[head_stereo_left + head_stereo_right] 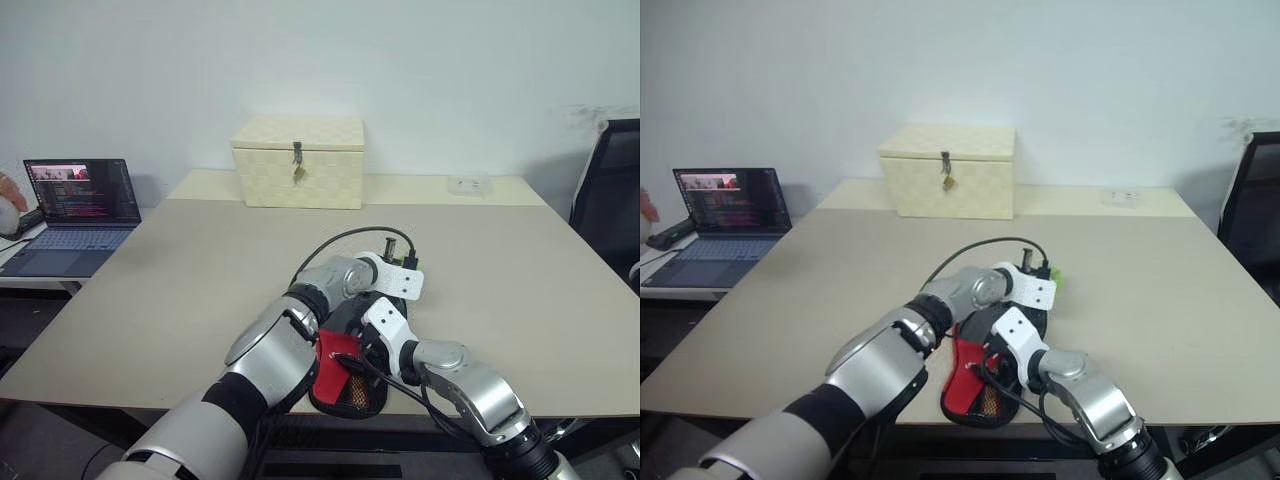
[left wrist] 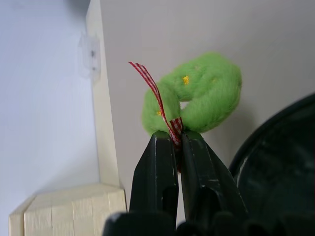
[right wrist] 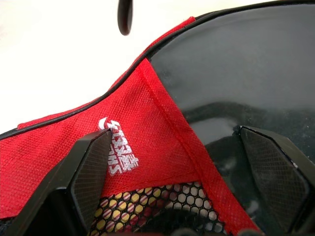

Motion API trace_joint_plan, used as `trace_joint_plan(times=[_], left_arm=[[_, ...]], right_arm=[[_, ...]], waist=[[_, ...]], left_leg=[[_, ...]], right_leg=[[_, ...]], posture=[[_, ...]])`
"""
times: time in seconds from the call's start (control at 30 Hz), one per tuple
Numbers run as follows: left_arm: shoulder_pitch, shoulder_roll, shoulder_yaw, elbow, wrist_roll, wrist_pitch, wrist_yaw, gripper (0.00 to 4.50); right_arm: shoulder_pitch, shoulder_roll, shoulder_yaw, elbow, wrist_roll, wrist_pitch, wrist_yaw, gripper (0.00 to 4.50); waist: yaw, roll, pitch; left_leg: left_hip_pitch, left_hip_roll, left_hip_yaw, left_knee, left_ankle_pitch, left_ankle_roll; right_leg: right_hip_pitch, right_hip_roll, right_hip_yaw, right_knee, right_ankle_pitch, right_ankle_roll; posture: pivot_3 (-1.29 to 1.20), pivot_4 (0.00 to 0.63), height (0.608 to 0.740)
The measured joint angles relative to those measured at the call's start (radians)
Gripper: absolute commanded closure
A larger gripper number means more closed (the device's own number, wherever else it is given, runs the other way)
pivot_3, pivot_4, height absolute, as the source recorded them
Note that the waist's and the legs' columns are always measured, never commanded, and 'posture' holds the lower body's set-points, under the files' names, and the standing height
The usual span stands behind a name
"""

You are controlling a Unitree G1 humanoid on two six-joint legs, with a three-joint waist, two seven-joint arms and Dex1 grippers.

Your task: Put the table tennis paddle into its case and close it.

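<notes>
Cream woven latched box sitting at far side of beige table. Open dark laptop glowing on side desk at left. Black chair standing at right edge.

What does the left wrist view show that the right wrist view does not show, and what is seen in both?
Left wrist view: the left gripper shut on a red striped cord with the green ball tag, plus a corner of the cream box and the table edge.

Right wrist view: the right gripper open, its fingers spread over the case's red panel, white logo and mesh pocket.

Both: the glossy black face of the case and the pale table.
</notes>
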Motion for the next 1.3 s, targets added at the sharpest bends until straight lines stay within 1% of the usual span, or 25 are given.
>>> trace_joint_plan(times=[0.2,0.37,0.5,0.63,0.73,0.77,1.07,1.2,1.27,1.3], left_arm=[[-0.001,-0.015,0.001,0.000,-0.005,-0.030,-0.010,4.48],[0.000,-0.035,0.021,0.000,-0.033,-0.051,-0.074,4.48],[0.000,-0.043,0.064,-0.002,-0.084,-0.053,-0.166,3.25],[0.000,-0.043,0.092,-0.010,-0.120,-0.048,-0.223,1.81],[0.002,-0.023,0.109,-0.014,-0.139,-0.045,-0.247,0.69],[0.004,-0.010,0.115,-0.018,-0.147,-0.045,-0.256,0.38],[0.039,0.141,0.312,-0.058,-0.338,-0.024,-0.295,0.38],[0.091,0.213,0.421,-0.093,-0.460,-0.010,-0.397,0.38],[0.131,0.241,0.468,-0.112,-0.518,0.003,-0.467,0.38],[0.160,0.247,0.505,-0.127,-0.569,0.020,-0.524,0.38]], right_arm=[[0.000,0.000,0.000,0.000,-0.001,0.000,0.000,0.00],[-0.002,0.000,0.001,0.002,-0.008,0.000,0.003,0.00],[-0.009,0.001,0.004,0.009,-0.008,0.000,0.005,0.00],[-0.021,0.006,0.009,0.028,-0.008,0.000,0.011,0.00],[-0.034,0.010,0.015,0.044,-0.008,0.000,0.016,0.00],[-0.040,0.010,0.016,0.051,-0.008,0.000,0.019,0.00],[-0.106,0.044,-0.008,0.145,0.002,-0.010,0.050,0.00],[-0.111,0.030,-0.027,0.130,0.017,-0.007,0.074,0.00],[-0.111,-0.002,-0.035,0.114,0.018,-0.003,0.084,0.00],[-0.108,-0.027,-0.046,0.100,0.021,0.005,0.094,0.00]], waist=[[0.000,0.000,0.000],[0.000,0.000,-0.001],[-0.002,0.001,-0.001],[-0.003,0.001,-0.003],[-0.005,0.001,-0.003],[-0.006,0.001,-0.003],[-0.017,0.001,-0.003],[-0.019,0.001,-0.003],[-0.019,0.001,-0.003],[-0.015,0.001,-0.002]], left_leg=[[0.000,0.000,0.000,0.000,0.000,0.000],[0.000,0.000,0.000,0.000,0.000,0.000],[0.001,0.000,0.001,0.000,0.000,0.000],[0.004,0.000,0.002,0.000,0.000,0.000],[0.009,0.001,0.003,-0.002,0.000,0.000],[0.010,0.001,0.003,-0.002,0.000,0.000],[0.014,0.003,0.003,0.000,0.000,0.000],[0.013,0.002,0.002,-0.001,0.000,0.000],[0.009,0.002,0.002,-0.001,0.000,0.000],[0.008,0.001,0.002,-0.001,0.000,0.000]], right_leg=[[0.000,0.000,0.000,0.000,0.000,0.000],[0.000,0.000,0.000,0.000,0.000,0.000],[0.000,0.000,0.000,0.000,0.000,0.000],[0.003,0.000,0.001,0.000,0.000,0.000],[0.007,0.001,0.003,-0.001,0.000,0.000],[0.008,0.001,0.003,-0.001,0.000,0.000],[0.012,0.002,0.004,0.000,0.000,0.001],[0.010,0.002,0.004,-0.001,0.000,0.001],[0.007,0.001,0.004,-0.001,0.001,0.000],[0.006,0.001,0.003,-0.001,0.003,-0.003]], posture=[[0.00,0.150,0.740],[0.00,0.150,0.740],[0.00,0.150,0.740],[0.00,0.150,0.740],[0.00,0.150,0.740],[0.00,0.150,0.740],[0.00,0.150,0.740],[0.00,0.150,0.740],[0.00,0.150,0.740],[0.00,0.150,0.740]])
